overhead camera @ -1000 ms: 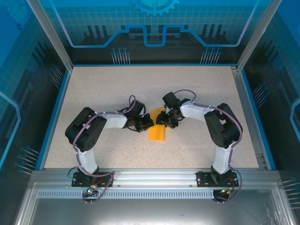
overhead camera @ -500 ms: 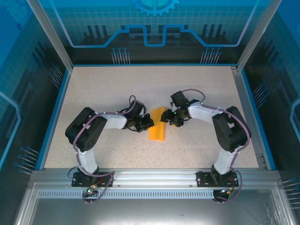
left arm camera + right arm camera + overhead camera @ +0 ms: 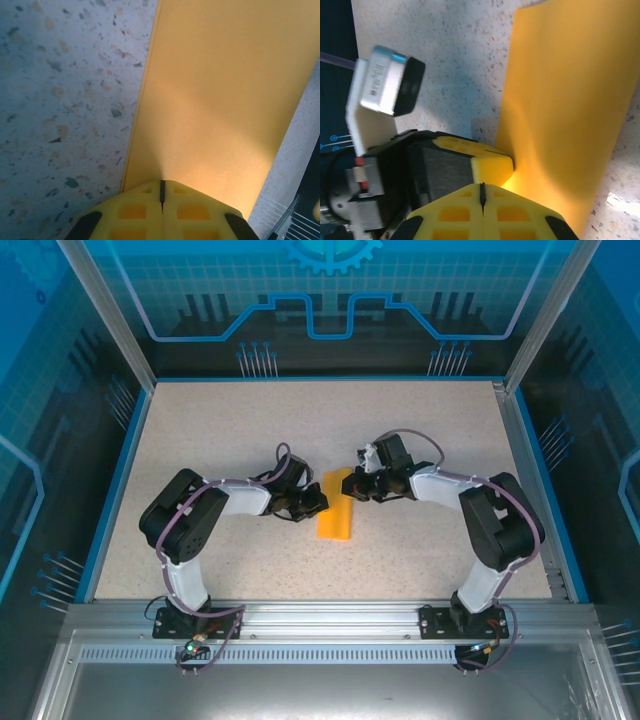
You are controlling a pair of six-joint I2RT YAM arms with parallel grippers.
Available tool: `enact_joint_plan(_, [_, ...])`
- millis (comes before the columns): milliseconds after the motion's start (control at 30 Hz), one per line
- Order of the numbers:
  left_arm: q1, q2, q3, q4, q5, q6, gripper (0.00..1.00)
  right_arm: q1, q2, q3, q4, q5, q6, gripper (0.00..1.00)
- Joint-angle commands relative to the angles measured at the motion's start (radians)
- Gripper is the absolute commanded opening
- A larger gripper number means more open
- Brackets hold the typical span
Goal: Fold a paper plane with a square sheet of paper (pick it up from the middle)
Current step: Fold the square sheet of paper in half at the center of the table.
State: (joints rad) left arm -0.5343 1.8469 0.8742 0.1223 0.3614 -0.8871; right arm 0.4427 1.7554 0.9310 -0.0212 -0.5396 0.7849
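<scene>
The square sheet of paper (image 3: 336, 517) is bright orange and lies flat on the speckled table as a narrow folded strip, running front to back between the two arms. My left gripper (image 3: 318, 503) is shut, its tip resting on the strip's left side. In the left wrist view the closed yellow tip (image 3: 161, 182) sits on the orange paper (image 3: 220, 90). My right gripper (image 3: 354, 488) is shut at the strip's right side near its far end. In the right wrist view its closed tip (image 3: 481, 186) is beside the left gripper's fingertip (image 3: 495, 162) at the edge of the paper (image 3: 565, 100).
The speckled table (image 3: 230, 430) has a blue raised rim and metal frame posts around it. An aluminium rail (image 3: 320, 618) with both arm bases runs along the front. The left wrist's white camera (image 3: 385, 80) hangs close to my right gripper.
The right arm's elbow has swung outward to the right, and its gripper has shifted slightly toward the back and shut. The left arm and the paper have not moved.
</scene>
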Motion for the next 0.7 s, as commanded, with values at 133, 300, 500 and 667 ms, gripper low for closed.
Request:
enact_joint_plan(133, [-0.009,0.037,-0.024,-0.052,-0.015,0.027,0.0,0.001,0.049,-0.033,0.043,-0.053,-0.025,0.0])
enact_joint_plan(300, [-0.008,0.035,-0.02,-0.056,-0.013,0.03,0.0,-0.011,0.047,-0.058,0.026,-0.029,-0.065,0.0])
enact_joint_plan(500, [-0.009,0.038,-0.018,-0.059,-0.014,0.033,0.0,-0.039,0.05,-0.124,0.053,-0.031,-0.09,0.0])
enact_joint_plan(667, [-0.008,0.043,-0.016,-0.058,-0.012,0.033,0.0,-0.05,0.063,-0.161,0.061,-0.028,-0.114,0.0])
